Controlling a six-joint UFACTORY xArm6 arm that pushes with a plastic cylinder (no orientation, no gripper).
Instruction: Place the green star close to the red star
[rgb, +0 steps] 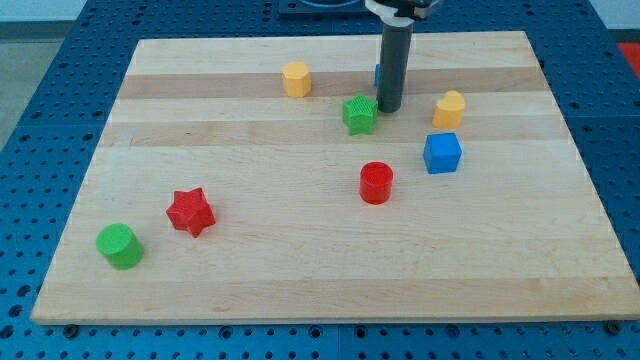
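Observation:
The green star (359, 115) lies in the upper middle of the wooden board (300, 280). My tip (388, 108) stands just to the view's right of the green star, touching or nearly touching its upper right side. The red star (190, 212) lies far off at the lower left of the board. The rod rises from the tip to the view's top edge.
A yellow hexagon block (296, 78) lies up and left of the green star. A yellow block (449, 108) and a blue cube (442, 153) lie to the right. A red cylinder (376, 183) sits mid-board. A green cylinder (120, 246) sits at lower left. A blue block (378, 74) is mostly hidden behind the rod.

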